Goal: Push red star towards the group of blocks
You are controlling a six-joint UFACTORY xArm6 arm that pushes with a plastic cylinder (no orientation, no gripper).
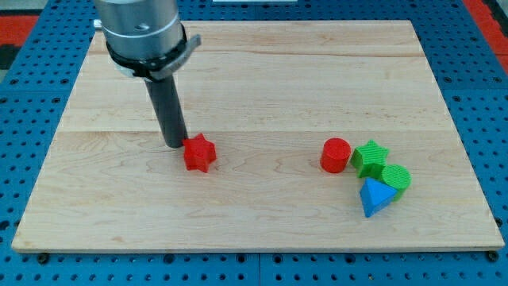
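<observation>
The red star (199, 152) lies on the wooden board a little left of its middle. My tip (175, 145) stands right at the star's upper left edge, touching or nearly touching it. The group of blocks sits at the view's right: a red cylinder (336, 155), a green star (369, 157), a green cylinder (396, 178) and a blue triangle (375, 196), all packed close together. The red star is well apart from the group, to its left.
The wooden board (254, 79) rests on a blue perforated surface (476, 95). The arm's grey body (143, 32) hangs above the board's upper left part.
</observation>
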